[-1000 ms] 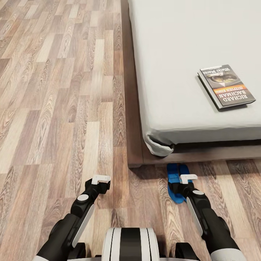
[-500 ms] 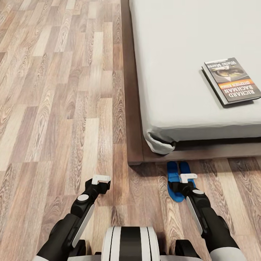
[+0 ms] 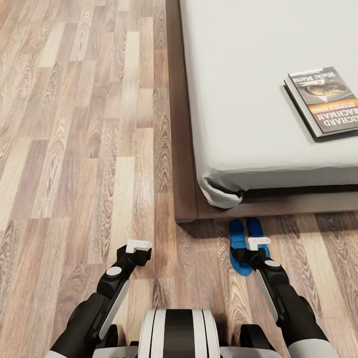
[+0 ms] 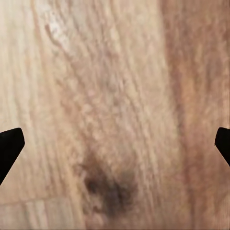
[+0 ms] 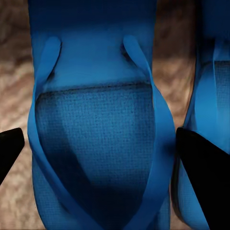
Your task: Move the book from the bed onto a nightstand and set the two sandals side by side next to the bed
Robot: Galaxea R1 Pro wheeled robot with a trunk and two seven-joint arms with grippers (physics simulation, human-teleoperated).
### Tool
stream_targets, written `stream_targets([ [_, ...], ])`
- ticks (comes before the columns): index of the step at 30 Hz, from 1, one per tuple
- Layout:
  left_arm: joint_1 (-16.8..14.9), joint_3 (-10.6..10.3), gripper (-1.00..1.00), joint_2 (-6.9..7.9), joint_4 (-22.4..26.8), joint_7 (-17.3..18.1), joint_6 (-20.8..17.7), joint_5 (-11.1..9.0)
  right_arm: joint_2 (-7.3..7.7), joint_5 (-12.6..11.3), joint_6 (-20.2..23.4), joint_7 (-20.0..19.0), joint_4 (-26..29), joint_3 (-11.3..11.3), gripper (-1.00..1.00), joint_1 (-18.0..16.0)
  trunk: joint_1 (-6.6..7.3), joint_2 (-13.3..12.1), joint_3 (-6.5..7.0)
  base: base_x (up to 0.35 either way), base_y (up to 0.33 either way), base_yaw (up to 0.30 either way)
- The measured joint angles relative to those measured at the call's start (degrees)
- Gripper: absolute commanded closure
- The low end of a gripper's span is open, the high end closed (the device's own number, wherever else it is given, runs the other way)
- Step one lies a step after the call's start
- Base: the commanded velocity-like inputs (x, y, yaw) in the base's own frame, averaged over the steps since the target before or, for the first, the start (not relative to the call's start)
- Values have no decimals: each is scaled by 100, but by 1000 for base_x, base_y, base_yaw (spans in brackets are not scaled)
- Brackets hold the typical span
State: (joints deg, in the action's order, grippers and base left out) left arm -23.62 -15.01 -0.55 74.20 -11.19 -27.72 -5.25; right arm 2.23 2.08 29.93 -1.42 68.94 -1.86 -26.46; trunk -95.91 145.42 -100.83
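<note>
The book (image 3: 325, 102) lies flat on the grey mattress of the bed (image 3: 248, 74), near the right edge of the head view. On the floor just off the bed's corner, the two blue sandals (image 3: 237, 236) (image 3: 255, 227) lie side by side, a narrow gap between them. My right gripper (image 3: 259, 243) hovers open over them. In the right wrist view its jaws straddle one sandal (image 5: 96, 124), and the other sandal (image 5: 213, 96) sits beside it. Open too, my left gripper (image 3: 138, 245) hangs over bare planks (image 4: 115, 96).
The bed's dark wooden frame (image 3: 181, 149) juts out past the mattress along its side and foot. Wood-plank floor (image 3: 74, 149) stretches wide to the left of the bed. A rumpled sheet corner (image 3: 219, 194) hangs over the frame.
The whole picture has shifted: bed and book have slid right and up, so the camera moved. Both arms keep the same pose and both grippers stay open.
</note>
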Motion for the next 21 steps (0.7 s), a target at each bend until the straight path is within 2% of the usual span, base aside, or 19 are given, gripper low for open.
stream_targets([
  [3,0,0,-100,0,0,0,0,0,4,-1,0,0,4,-3,100,0,-8,4,-66,0,0,0],
  [12,0,-2,-100,0,0,0,0,-2,6,-1,-275,0,-2,-5,100,-2,-8,4,-67,0,0,0],
  [19,0,-8,-100,0,0,0,0,-1,-4,-3,-329,0,-3,-5,100,-3,-8,4,-67,0,0,0],
  [21,0,-4,-100,0,0,0,0,-1,-9,-2,-332,0,-4,-5,100,0,-13,7,-111,0,0,0],
])
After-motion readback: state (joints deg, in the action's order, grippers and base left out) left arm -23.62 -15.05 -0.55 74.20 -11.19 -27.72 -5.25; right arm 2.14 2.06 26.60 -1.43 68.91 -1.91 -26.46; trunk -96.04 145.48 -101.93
